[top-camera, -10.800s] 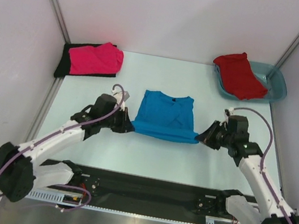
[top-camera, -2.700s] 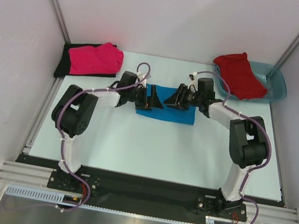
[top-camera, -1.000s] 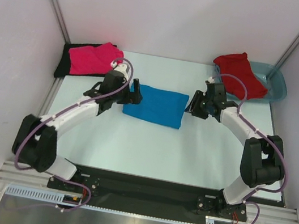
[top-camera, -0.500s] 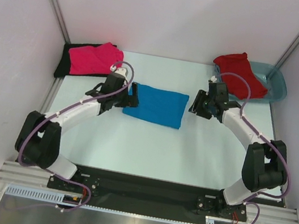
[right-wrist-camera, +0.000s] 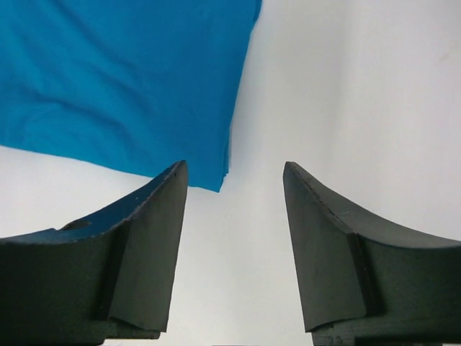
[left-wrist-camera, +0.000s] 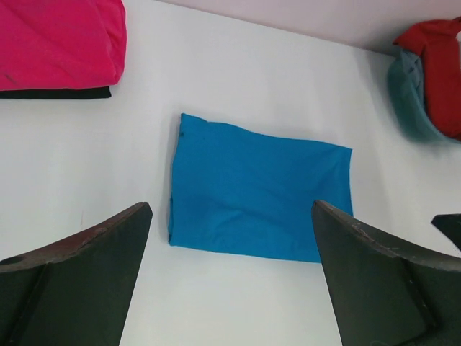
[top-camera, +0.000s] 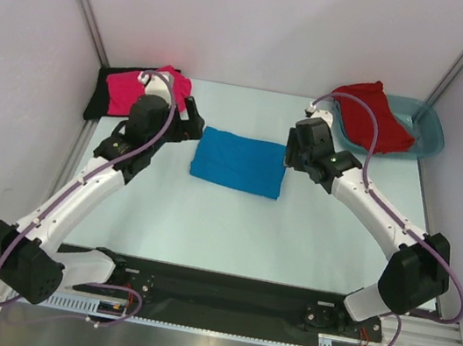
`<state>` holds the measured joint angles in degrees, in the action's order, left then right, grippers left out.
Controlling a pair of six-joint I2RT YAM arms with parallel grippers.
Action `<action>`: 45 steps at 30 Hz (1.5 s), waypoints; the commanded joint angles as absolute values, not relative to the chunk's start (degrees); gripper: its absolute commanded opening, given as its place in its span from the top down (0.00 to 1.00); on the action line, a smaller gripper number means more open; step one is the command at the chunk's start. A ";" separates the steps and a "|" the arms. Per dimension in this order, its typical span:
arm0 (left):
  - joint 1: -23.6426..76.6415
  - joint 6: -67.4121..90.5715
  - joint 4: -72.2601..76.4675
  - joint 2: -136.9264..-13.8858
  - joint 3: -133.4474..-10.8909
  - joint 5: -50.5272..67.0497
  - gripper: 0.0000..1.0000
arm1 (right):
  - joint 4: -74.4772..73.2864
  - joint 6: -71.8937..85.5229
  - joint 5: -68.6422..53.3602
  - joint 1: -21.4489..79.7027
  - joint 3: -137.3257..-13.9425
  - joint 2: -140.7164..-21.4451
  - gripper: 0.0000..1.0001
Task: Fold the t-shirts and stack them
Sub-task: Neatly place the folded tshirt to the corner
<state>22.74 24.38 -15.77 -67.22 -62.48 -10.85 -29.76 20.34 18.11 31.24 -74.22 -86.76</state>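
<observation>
The bright blue t-shirt [top-camera: 240, 162] lies folded into a flat rectangle in the middle of the table, with nothing holding it. My left gripper [top-camera: 193, 122] hovers off its left end, jaws wide open and empty; in the left wrist view the blue t-shirt [left-wrist-camera: 259, 191] lies past the left gripper [left-wrist-camera: 232, 209]. My right gripper [top-camera: 290, 154] hangs open and empty above the shirt's right edge; its view shows the blue t-shirt's corner [right-wrist-camera: 122, 79] beside the right gripper [right-wrist-camera: 234, 166]. The hot pink t-shirt [top-camera: 138, 91] rests on the black t-shirt [top-camera: 98, 104] at back left. The red t-shirt [top-camera: 370, 116] drapes over the tub.
A translucent teal tub [top-camera: 428, 132] stands at the back right corner under the red shirt. Grey walls with metal rails close in the left, right and back sides. The black base rail [top-camera: 220, 291] runs along the near edge.
Both grippers have lifted; the left has drawn back from the blue shirt and the right has moved left over its right edge. The right jaws have spread wider. The shirt stays folded where it lay.
</observation>
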 commanded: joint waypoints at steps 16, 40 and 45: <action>22.76 16.52 -22.68 -66.80 -73.39 -12.84 0.00 | -33.49 18.37 26.63 34.54 -81.83 -84.81 0.32; 18.64 15.82 -20.30 -75.14 -72.77 -9.69 0.00 | -32.43 17.58 17.49 28.92 -80.69 -86.75 0.22; 15.56 17.40 -20.22 -83.48 -71.55 -5.81 0.00 | -31.47 17.40 15.22 28.13 -76.66 -84.91 0.21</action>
